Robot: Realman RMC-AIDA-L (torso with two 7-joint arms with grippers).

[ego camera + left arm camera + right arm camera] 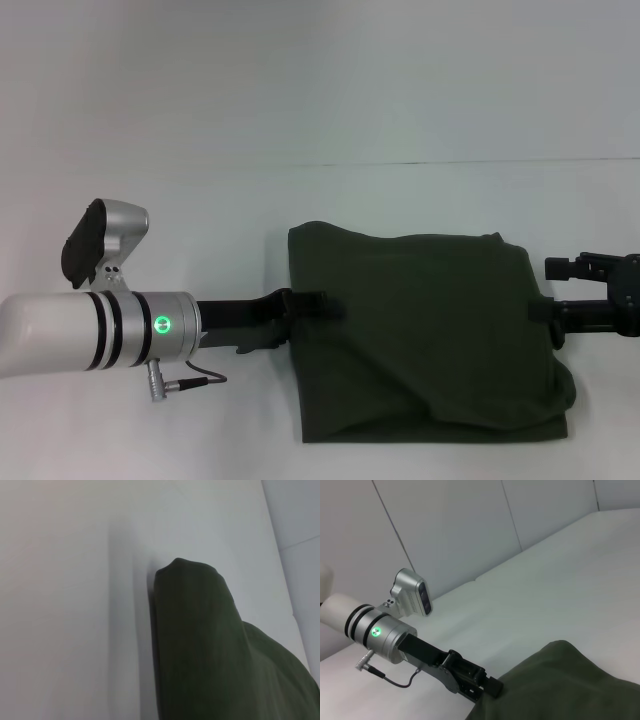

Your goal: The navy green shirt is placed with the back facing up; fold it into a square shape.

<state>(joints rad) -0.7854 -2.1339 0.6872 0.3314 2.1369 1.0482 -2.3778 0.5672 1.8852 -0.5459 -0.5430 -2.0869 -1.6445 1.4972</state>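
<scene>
The soft dark green shirt (425, 335) lies folded between the left claw (322, 305) and right claw (545, 310); whether either is clamped can't be told, and no writing shows.

Bare test setup, lab-like rather than domestic. Plain white surface (300, 100) with one seam line across it; pale panelled wall (470, 525) with straight joints behind. No furniture or household clutter; only robot arm hardware with a lit green indicator (162, 324)

Head camera overhead; wrist cameras close, sharing the shirt (425, 335).
</scene>
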